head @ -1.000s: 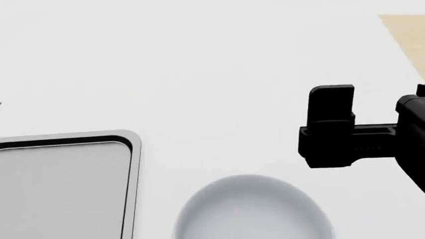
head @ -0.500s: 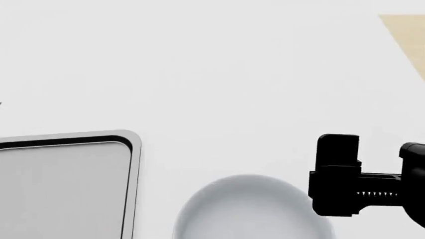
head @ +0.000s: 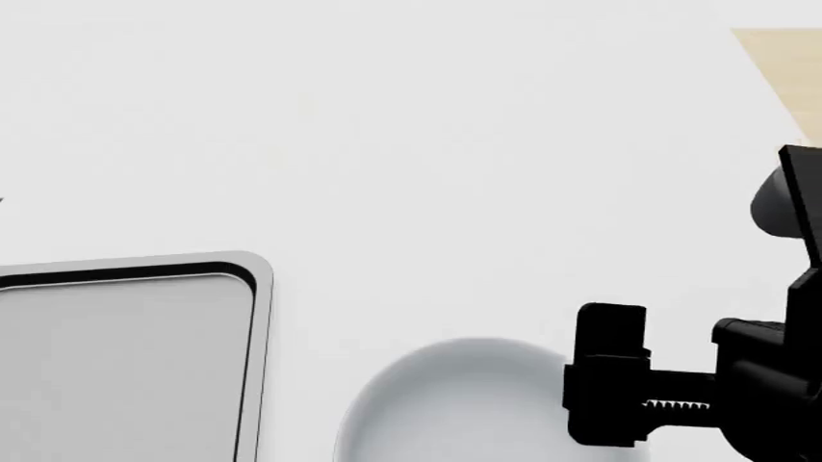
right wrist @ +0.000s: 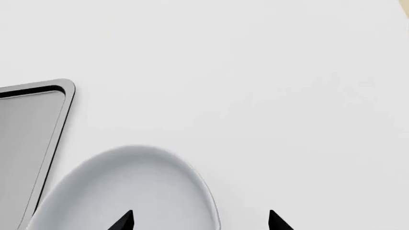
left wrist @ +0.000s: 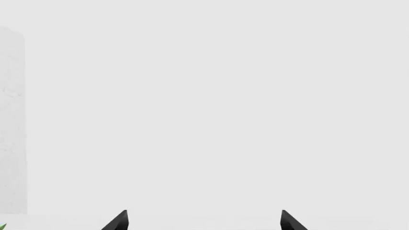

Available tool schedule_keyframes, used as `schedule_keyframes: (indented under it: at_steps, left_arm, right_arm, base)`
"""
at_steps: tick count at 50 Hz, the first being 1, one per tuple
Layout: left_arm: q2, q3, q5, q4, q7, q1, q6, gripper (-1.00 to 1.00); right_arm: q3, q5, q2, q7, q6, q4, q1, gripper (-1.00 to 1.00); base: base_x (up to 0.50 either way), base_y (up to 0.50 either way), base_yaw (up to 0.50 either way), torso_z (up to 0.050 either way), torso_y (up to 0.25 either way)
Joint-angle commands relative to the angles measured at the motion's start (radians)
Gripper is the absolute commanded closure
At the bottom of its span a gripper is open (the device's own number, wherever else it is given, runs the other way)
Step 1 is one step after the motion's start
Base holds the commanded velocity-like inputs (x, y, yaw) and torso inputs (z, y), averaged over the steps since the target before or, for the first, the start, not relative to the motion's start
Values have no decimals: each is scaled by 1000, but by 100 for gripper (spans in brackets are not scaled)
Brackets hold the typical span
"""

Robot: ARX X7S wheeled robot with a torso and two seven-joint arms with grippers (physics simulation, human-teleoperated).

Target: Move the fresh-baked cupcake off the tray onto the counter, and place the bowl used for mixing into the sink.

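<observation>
The bowl (head: 469, 409), pale grey-white and round, sits on the white counter (head: 411, 125) at the near edge of the head view. Beside it on the left lies the silver tray (head: 129, 356), and its visible part is bare. My right gripper (head: 680, 385) is open at the bowl's right rim. In the right wrist view the bowl (right wrist: 128, 191) has its rim running between the spread tips of the right gripper (right wrist: 199, 221), with the tray (right wrist: 26, 134) beyond. My left gripper (left wrist: 204, 221) is open over plain white surface. The cupcake and sink are out of view.
A beige patch (head: 783, 77) shows at the counter's far right corner. In the left wrist view a pale upright panel (left wrist: 11, 120) stands at one side, with a green leaf tip (left wrist: 2, 226) at the frame's corner.
My right gripper has moved toward the near side of the counter and slightly left, from open counter to the bowl's right rim. Tray and bowl have not moved.
</observation>
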Motion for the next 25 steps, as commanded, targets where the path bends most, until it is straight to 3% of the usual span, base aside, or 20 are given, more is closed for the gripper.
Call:
schedule_keyframes:
  at_steps: [1, 25]
  left_arm:
    - [0, 9, 6, -3, 7, -8, -3, -100]
    - [-3, 14, 4, 7, 9, 6, 14, -100]
  right_arm:
    - [-1, -62, -20, -69, 1, 20, -73, -100]
    - [-11, -149, -42, -155, 8, 51, -160, -100]
  base:
    - [12, 0, 0, 0, 0]
    - [6, 0, 0, 0, 0]
